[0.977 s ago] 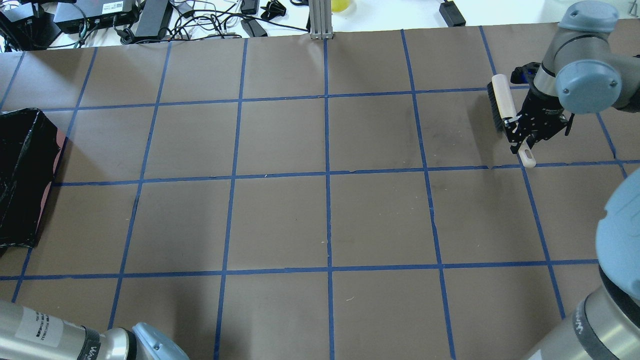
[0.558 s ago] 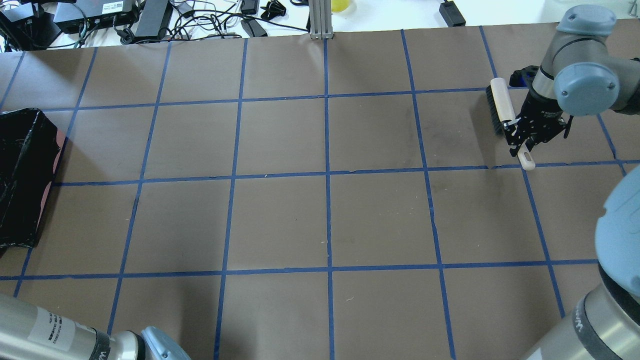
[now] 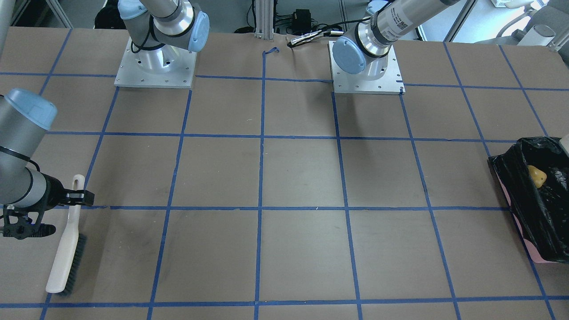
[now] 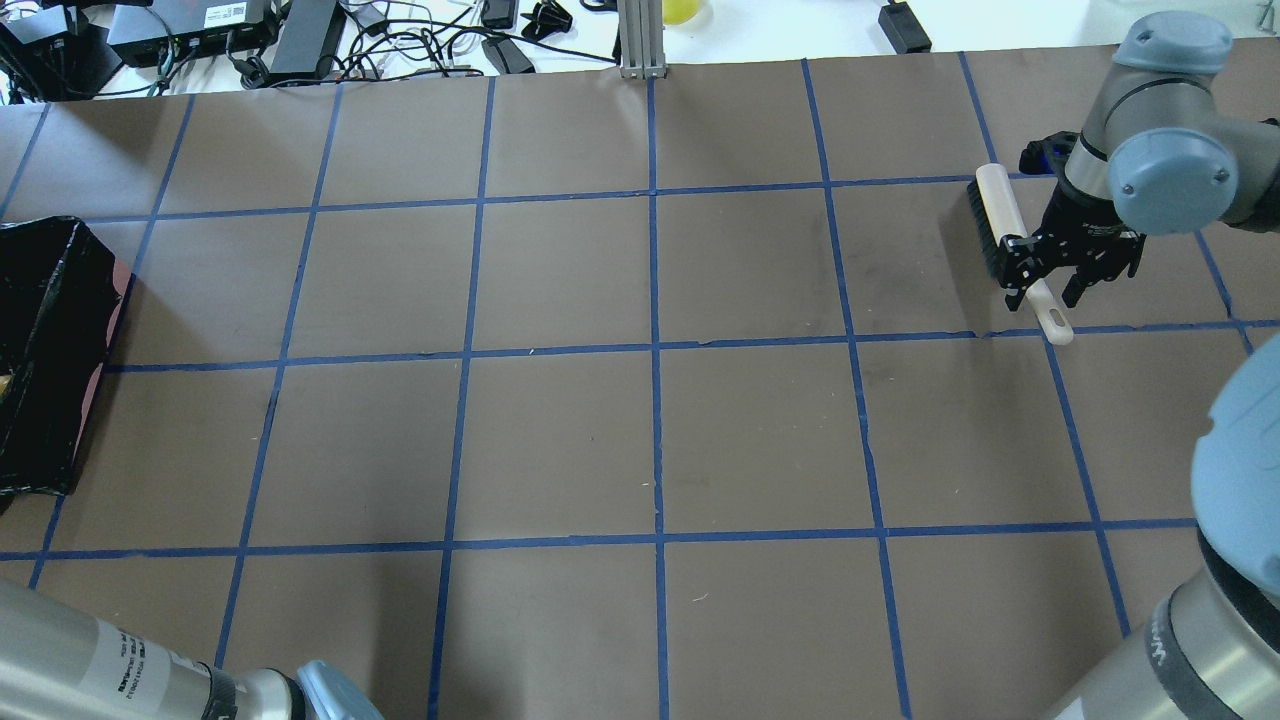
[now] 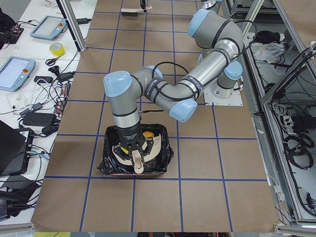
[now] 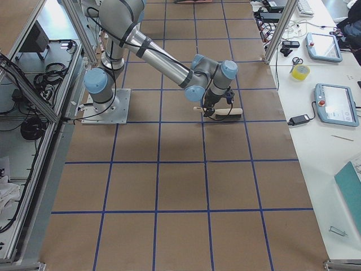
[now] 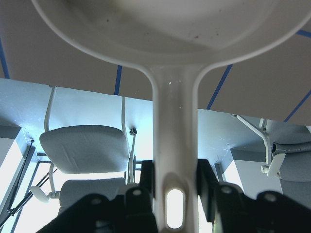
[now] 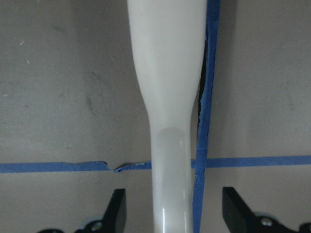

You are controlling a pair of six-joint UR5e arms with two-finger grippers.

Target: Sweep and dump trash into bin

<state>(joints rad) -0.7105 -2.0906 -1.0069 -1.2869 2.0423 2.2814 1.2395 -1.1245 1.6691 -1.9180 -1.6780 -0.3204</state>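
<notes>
Labelling: white sticker (image 3: 397,18) on the left arm, print unreadable. Left gripper (image 7: 175,182) pinches the handle of the beige dustpan (image 7: 170,24) over the bin (image 3: 522,204) at the table's left end. An orange-brown lump (image 3: 537,176) lies inside the bin. Right gripper (image 8: 177,206) stands spread astride the brush (image 3: 66,249) handle, not touching it. Table (image 4: 560,440): brown paper, blue tape grid. Cables (image 4: 400,40) clutter the far edge.

the brown surface (image 4: 560,440), gridded with blue tape (image 4: 655,350), carries a black-lined pink bin (image 3: 522,191) at one end, a pale brush (image 4: 997,200) lying at the other, and two metal base plates (image 3: 153,71).
</notes>
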